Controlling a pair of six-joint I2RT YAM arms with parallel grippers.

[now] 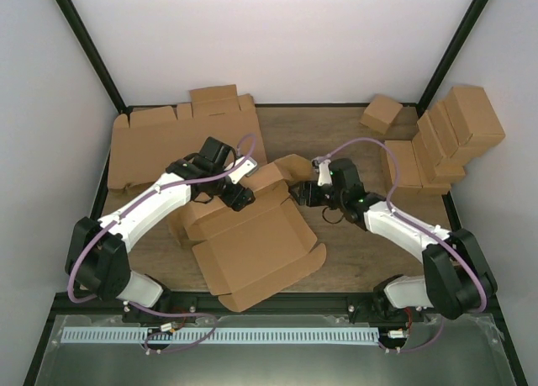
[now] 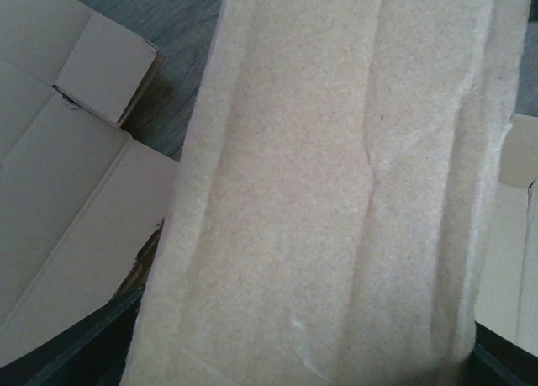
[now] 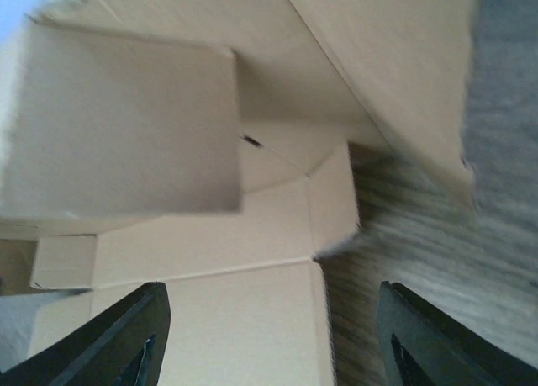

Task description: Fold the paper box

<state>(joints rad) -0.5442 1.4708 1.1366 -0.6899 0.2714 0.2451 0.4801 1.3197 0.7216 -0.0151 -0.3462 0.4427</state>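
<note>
The paper box (image 1: 252, 251) lies part-folded in the middle of the table, with its walls half raised. My left gripper (image 1: 241, 198) is at its far left wall. In the left wrist view a cardboard panel (image 2: 336, 184) fills the middle of the frame and covers the gap between the jaws, and only the dark fingers (image 2: 84, 356) show, wide apart. My right gripper (image 1: 303, 193) is open and empty beside a raised flap (image 1: 290, 167) at the far right corner. In the right wrist view its fingers (image 3: 126, 335) straddle the box's edge (image 3: 210, 319) and bare wood.
A pile of flat cardboard blanks (image 1: 160, 142) lies at the back left and also shows in the left wrist view (image 2: 59, 176). Several ready-made boxes (image 1: 445, 138) cluster at the back right, with one apart (image 1: 381, 113). Black frame posts stand at the back corners.
</note>
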